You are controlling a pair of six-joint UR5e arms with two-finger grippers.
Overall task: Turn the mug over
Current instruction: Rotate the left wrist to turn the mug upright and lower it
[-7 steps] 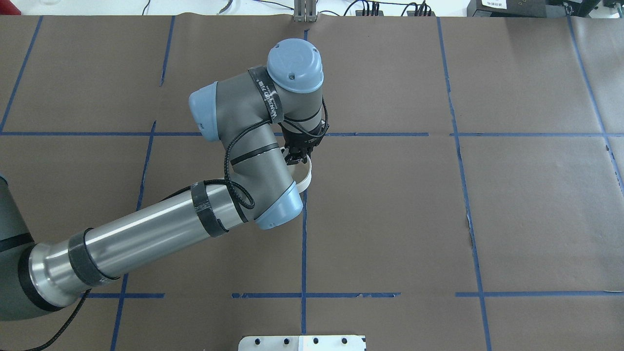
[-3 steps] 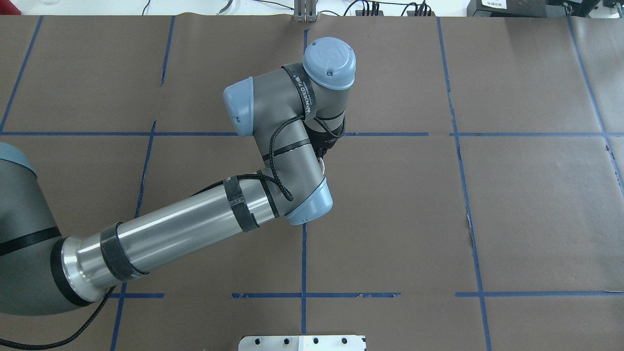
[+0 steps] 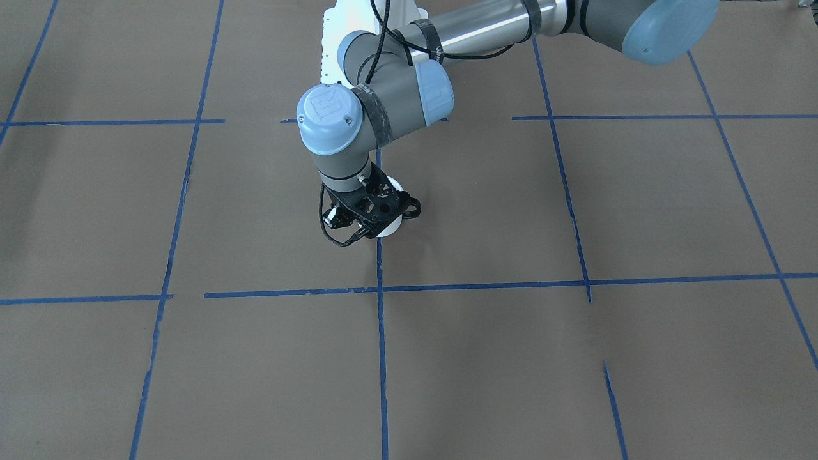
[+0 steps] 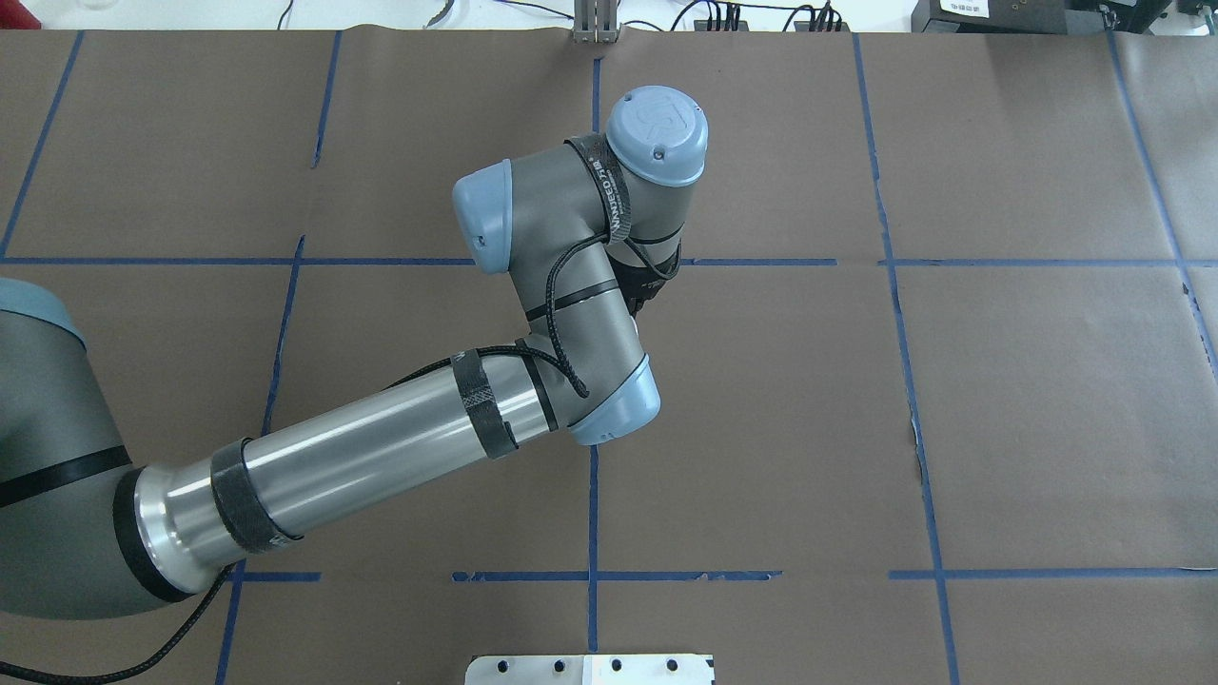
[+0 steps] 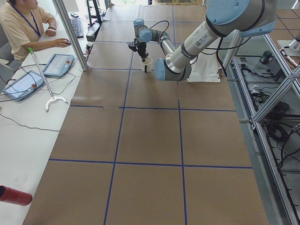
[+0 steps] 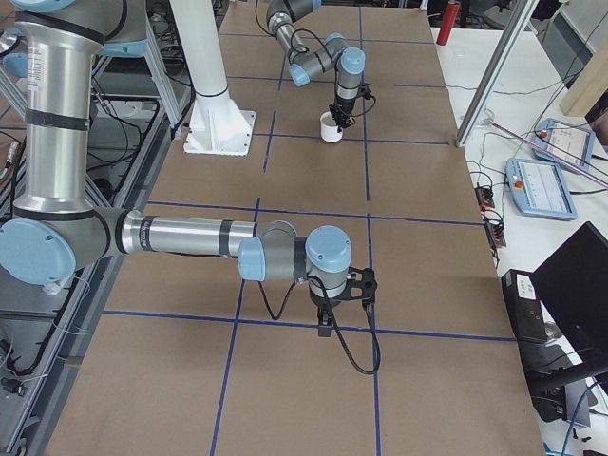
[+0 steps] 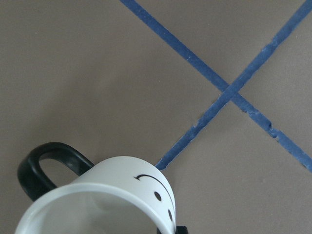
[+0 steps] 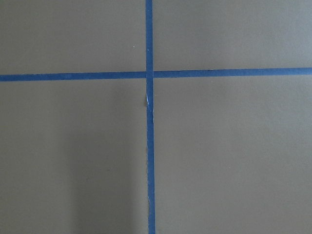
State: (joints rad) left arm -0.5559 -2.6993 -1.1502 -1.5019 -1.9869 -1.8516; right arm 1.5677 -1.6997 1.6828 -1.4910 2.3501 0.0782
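The white mug (image 7: 105, 197) with a black smiley face and a black loop handle (image 7: 39, 165) fills the lower left of the left wrist view, mouth toward the camera. In the front-facing view the mug (image 3: 390, 228) shows under my left gripper (image 3: 382, 219), which is shut on its rim. From the sides the mug (image 6: 331, 129) (image 5: 147, 64) looks upright at the table. In the overhead view the wrist hides it. My right gripper (image 6: 326, 321) hangs over a tape cross; it is open.
Brown paper with blue tape lines (image 4: 592, 495) covers the table. A white base plate (image 4: 590, 669) sits at the near edge. An operator (image 5: 21, 28) sits at the side bench with tablets (image 5: 58, 63). A red can (image 5: 13, 194) lies there.
My left wrist has swung to the right in the overhead view. The mug, seen tilted below the gripper a second ago, is now hidden under the wrist.
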